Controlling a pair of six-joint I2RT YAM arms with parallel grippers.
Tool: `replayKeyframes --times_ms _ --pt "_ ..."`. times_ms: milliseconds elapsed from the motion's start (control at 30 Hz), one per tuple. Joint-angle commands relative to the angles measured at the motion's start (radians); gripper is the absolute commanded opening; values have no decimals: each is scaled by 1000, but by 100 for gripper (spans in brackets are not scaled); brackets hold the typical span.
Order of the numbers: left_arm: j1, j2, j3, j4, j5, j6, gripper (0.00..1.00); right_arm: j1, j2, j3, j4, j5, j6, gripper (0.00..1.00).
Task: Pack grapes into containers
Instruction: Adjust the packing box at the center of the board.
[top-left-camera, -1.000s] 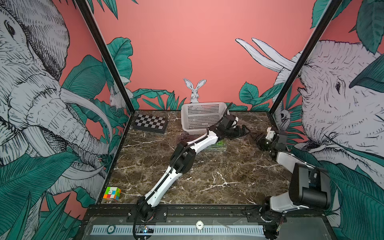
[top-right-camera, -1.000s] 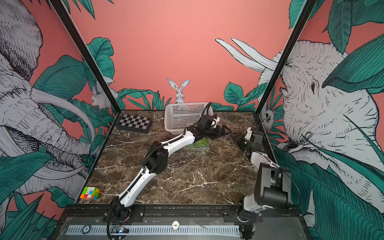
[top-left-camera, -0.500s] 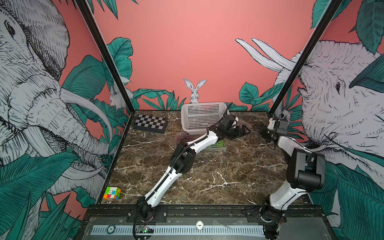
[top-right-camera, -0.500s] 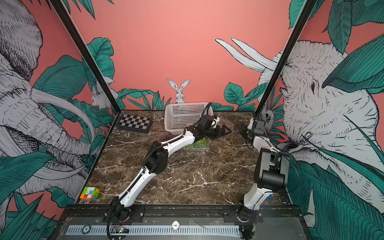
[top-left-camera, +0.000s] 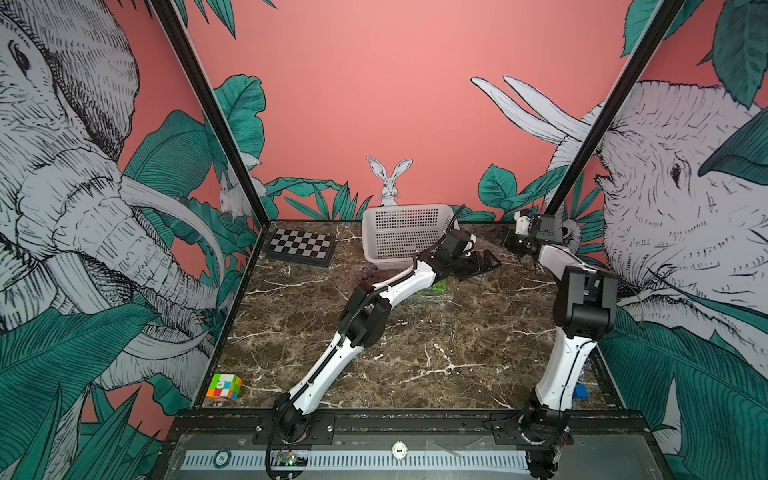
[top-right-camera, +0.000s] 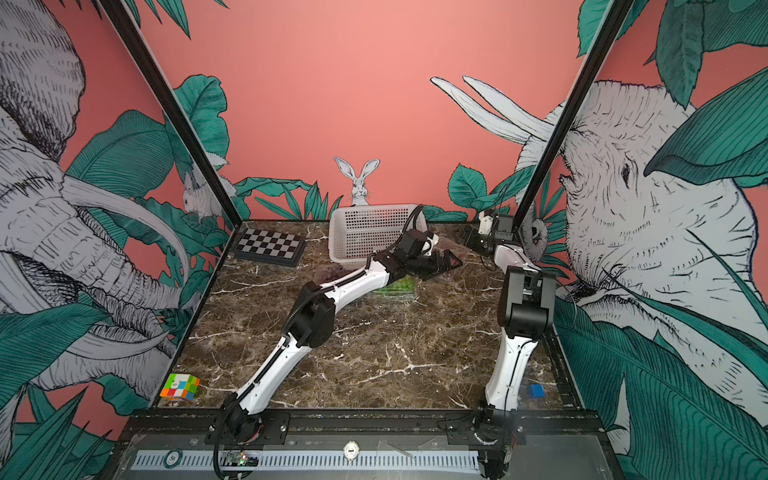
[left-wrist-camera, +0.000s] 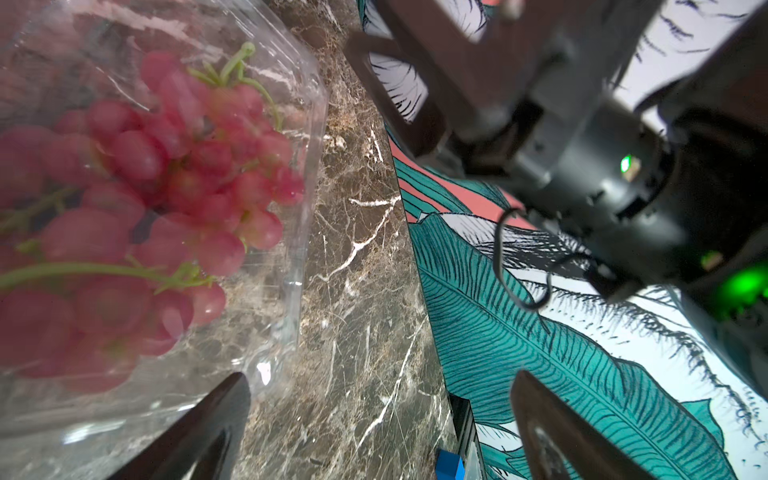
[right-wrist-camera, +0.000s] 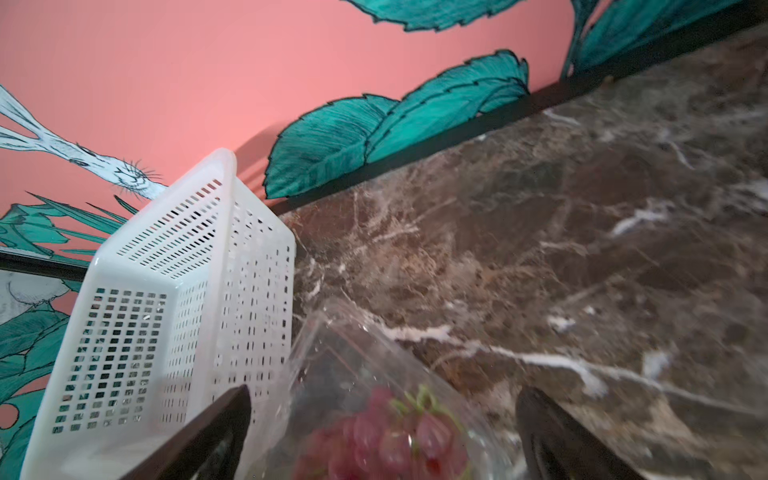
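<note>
Table (top-left-camera: 415, 332): dark marble, flat, mostly bare. Basket (top-left-camera: 399, 232): white, perforated, at the far edge, close to the work. Chessboard (top-left-camera: 301, 247): far corner on my left, well apart, no hindrance.

Container (left-wrist-camera: 305, 137): clear, thin-walled, on the table just beside the basket's corner, between my two grippers. I judge it light, flexible and slippery; a side push would slide or buckle it. Red grapes (left-wrist-camera: 166, 187) lie inside it. I judge them soft and easily bruised, with berries apt to drop off. Best hold is the green stem, or lightly across the top of the cluster, never squeezed.

Green grapes (top-left-camera: 436, 289) sit in another clear box partly under my left forearm. What looks like a dark bunch (top-left-camera: 368, 272) lies near the basket's front, too blurred to tell whether it is boxed.

Left gripper (left-wrist-camera: 380, 378): jaws wide, empty, held well above the table over the container's side. Right gripper (right-wrist-camera: 384, 390): jaws wide, empty, facing the same container from the other side.

Obstructions: my grippers crowd each other here, and the basket wall stands close beside one finger of the right.

Cube (top-left-camera: 224, 386) and blue block (top-left-camera: 580, 391): near edge, well apart.
</note>
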Motion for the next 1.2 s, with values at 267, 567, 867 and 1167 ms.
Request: replayKeyframes --times_ms 267,567,867,1167 --pt "17 -88 -43 -45 5 3 99 70 245 439 -360 -88 -230 99" --pt "27 -158 -80 -60 10 17 99 89 207 386 -357 -110 -232 99" --pt "38 -302 -239 -13 -1 31 99 89 93 218 -298 -93 -215 98" --pt "60 -411 -365 -24 -4 58 99 86 -35 21 -228 -54 -158 98"
